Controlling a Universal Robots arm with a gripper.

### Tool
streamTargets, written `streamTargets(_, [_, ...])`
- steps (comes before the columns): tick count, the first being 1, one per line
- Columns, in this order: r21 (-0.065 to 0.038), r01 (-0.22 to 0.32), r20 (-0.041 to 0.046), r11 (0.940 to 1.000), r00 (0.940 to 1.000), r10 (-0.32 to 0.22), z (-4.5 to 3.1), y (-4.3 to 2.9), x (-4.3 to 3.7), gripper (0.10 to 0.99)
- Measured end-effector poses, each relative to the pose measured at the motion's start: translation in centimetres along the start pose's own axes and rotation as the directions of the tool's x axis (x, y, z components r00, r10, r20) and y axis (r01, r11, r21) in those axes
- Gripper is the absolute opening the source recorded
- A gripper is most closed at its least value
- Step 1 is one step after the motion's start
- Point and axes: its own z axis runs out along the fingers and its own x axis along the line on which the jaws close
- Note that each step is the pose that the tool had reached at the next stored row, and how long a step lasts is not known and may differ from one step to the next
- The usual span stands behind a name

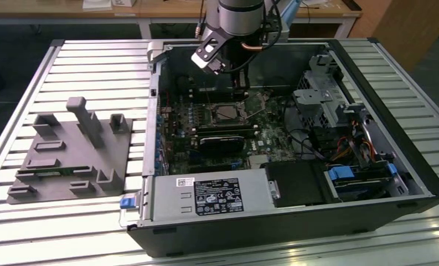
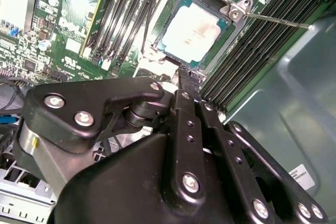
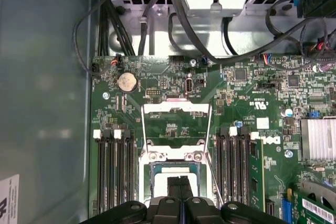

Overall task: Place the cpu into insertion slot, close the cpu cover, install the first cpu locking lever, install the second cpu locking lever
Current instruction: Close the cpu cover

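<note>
black memory slots (image 3: 113,166) flanked the small square silver-rimmed insertion slot (image 1: 227,113), mid-frame in the exterior view. the black gripper (image 3: 178,186), jaws pressed together, hung over its square silver cpu (image 2: 189,30). the thin silver cpu cover (image 3: 176,108) lay swung open toward black cables (image 3: 116,30).

Up high and off the arm, the exterior view tilts steeply down across the counter (image 1: 93,61) from its near edge, taking in the whole open computer case (image 1: 396,166). In tight now: the first wrist view faces squarely onto the motherboard (image 3: 252,108), while the second wrist view slants along the pincer (image 2: 185,73). All three share the insertion slot (image 1: 227,112) (image 2: 191,30) (image 3: 157,182).
</note>
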Motion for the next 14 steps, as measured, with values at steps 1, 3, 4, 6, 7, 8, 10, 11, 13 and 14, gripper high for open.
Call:
streamTargets(1, [0.000, 0.000, 0.0001, 1.0000, 1.0000, 0.000, 0.01, 0.09, 0.00, 0.106])
streamTargets(3, [0.000, 0.000, 0.0000, 1.0000, 1.0000, 0.000, 0.02, 0.27, 0.01, 0.106])
streamTargets(4, [0.000, 0.000, 0.0001, 1.0000, 1.0000, 0.000, 0.03, 0.37, 0.01, 0.106])
streamTargets(6, [0.000, 0.000, 0.0000, 1.0000, 1.0000, 0.000, 0.05, 0.58, 0.01, 0.106])
streamTargets(7, [0.000, 0.000, 0.0000, 1.0000, 1.0000, 0.000, 0.06, 0.71, 0.02, 0.106])
streamTargets(8, [0.000, 0.000, 0.0000, 1.0000, 1.0000, 0.000, 0.07, 0.83, 0.02, 0.106])
streamTargets(10, [0.000, 0.000, 0.0000, 1.0000, 1.0000, 0.000, 0.09, 1.06, 0.02, 0.106])
streamTargets(11, [0.000, 0.000, 0.0000, 1.0000, 1.0000, 0.000, 0.10, 1.15, 0.03, 0.106])
streamTargets(13, [0.000, 0.000, 0.0001, 1.0000, 1.0000, 0.000, 0.11, 1.27, 0.03, 0.106])
streamTargets(14, [0.000, 0.000, 0.0001, 1.0000, 1.0000, 0.000, 0.11, 1.32, 0.03, 0.106])
